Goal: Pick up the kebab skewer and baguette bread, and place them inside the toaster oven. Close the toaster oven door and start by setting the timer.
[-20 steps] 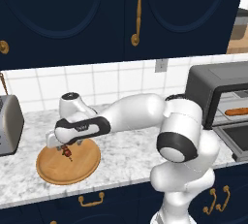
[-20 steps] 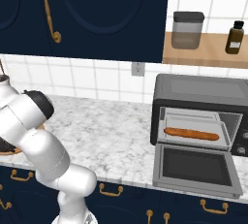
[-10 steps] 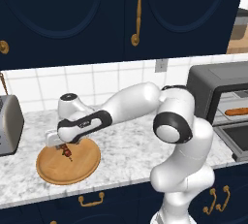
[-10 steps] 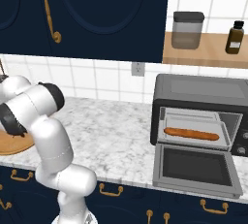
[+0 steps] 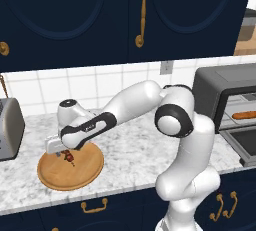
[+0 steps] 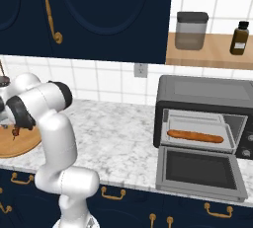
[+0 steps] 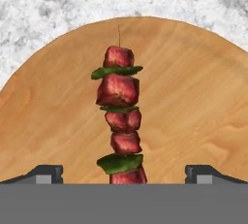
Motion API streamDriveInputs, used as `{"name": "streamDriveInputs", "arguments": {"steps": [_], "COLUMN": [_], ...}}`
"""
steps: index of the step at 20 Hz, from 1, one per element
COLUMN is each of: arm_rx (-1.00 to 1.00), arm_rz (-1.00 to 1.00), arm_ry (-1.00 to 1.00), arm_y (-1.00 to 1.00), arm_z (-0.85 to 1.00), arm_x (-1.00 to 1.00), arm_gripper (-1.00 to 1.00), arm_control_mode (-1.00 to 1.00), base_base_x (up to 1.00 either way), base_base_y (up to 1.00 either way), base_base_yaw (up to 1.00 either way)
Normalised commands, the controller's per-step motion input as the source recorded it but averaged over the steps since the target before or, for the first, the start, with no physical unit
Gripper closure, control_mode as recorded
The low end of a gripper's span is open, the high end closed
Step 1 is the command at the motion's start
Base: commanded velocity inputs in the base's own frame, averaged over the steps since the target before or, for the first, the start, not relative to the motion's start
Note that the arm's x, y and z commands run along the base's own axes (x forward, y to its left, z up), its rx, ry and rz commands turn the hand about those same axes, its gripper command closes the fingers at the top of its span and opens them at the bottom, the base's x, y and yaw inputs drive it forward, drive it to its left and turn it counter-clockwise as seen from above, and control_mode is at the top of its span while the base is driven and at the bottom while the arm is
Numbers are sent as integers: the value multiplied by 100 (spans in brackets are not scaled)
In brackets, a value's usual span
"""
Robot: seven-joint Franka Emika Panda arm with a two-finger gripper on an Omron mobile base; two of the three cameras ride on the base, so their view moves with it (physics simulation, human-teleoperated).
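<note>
The kebab skewer [image 7: 120, 116], red meat chunks with green slices on a thin stick, lies on a round wooden board [image 7: 193, 97]. My gripper [image 7: 124, 173] hangs open just above it, one fingertip on either side of the skewer's near end. From the left base view the gripper [image 5: 66, 154] sits low over the skewer [image 5: 70, 158] on the board [image 5: 75, 175]. The baguette bread [image 6: 195, 136] lies on the rack inside the toaster oven [image 6: 202, 94]. The toaster oven door [image 6: 200, 171] is folded down open.
A silver pop-up toaster [image 5: 7, 127] stands left of the board. The marble counter [image 6: 118, 133] runs between board and oven. A jar [image 6: 191, 30] and a brown bottle [image 6: 239, 38] sit on a shelf above the oven. Dark cabinets hang overhead.
The arm has swung its elbow round, and the hand has shifted slightly left and down over the skewer. The jaws have stayed open.
</note>
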Motion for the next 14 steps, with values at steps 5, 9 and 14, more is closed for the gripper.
{"name": "streamDriveInputs", "arguments": {"steps": [5,9,14], "arm_rx": [-1,0,0], "arm_rz": [0,0,0], "arm_ry": [0,0,0], "arm_y": [0,1,0], "arm_z": [-25,-16,-12], "arm_x": [9,2,0], "arm_gripper": [-100,-100,-100], "arm_control_mode": [-100,-100,-100], "base_base_x": [0,0,0], "base_base_y": [0,0,0], "base_base_yaw": [0,0,0]}}
